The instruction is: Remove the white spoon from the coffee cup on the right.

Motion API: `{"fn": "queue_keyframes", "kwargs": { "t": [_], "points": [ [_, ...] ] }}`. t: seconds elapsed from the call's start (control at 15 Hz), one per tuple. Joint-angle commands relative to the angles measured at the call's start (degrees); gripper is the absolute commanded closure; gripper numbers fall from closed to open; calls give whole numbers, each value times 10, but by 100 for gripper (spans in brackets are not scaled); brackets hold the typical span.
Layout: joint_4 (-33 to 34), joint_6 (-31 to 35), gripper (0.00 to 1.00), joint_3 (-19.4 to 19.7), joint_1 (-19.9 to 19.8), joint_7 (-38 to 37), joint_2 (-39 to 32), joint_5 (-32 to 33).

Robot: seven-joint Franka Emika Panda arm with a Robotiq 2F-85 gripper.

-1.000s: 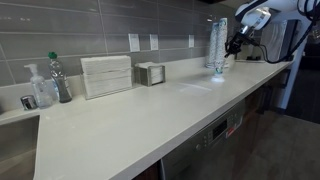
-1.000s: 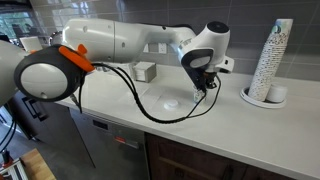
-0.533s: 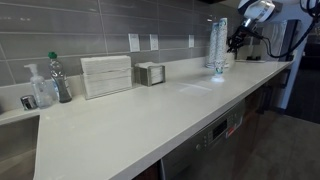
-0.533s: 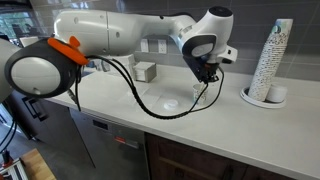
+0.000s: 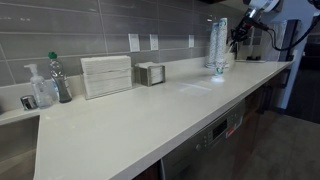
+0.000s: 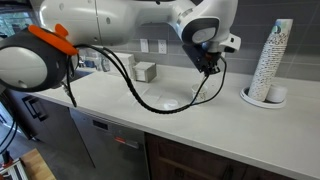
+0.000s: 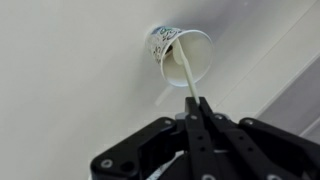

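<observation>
White plastic, I judge: the white spoon point(image 7: 182, 76) is light, stiff and slick. My jaws are clenched on its handle end, and its tip reaches ahead of them to the coffee cup point(image 7: 192, 50) on the counter point(image 7: 70, 90)

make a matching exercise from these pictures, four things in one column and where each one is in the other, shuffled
Things
1. white spoon
2. coffee cup
3. stack of pale cups
4. soap dispenser

Places
a. beside the green-capped bottle
b. on the counter, below the gripper
c. pinched in the shut gripper
d. standing upright on a white base

Pairs: 1-c, 2-b, 3-d, 4-a
</observation>
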State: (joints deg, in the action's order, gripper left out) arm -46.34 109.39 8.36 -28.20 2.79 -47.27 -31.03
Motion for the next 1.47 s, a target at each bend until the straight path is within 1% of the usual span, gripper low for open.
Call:
{"fn": "queue_keyframes", "kwargs": {
  "t": [0.0,0.33,0.47,0.6,0.73,1.13,1.2,1.27,1.4],
  "points": [
    [-5,-12,99,0,-13,-9,23,-9],
    [-8,-16,99,-13,-30,-6,41,-36],
    [-12,-38,99,-30,-40,14,50,-63],
    [-15,-68,99,-44,-45,27,57,-82],
    [-21,-112,99,-63,-51,51,67,-106],
    [-40,-229,99,-110,-47,99,80,-151],
    [-8,-200,99,-94,-40,74,64,-133],
    [-8,-205,96,-97,-38,75,64,-133],
    [-7,-204,96,-97,-37,75,64,-133]
  ]
}}
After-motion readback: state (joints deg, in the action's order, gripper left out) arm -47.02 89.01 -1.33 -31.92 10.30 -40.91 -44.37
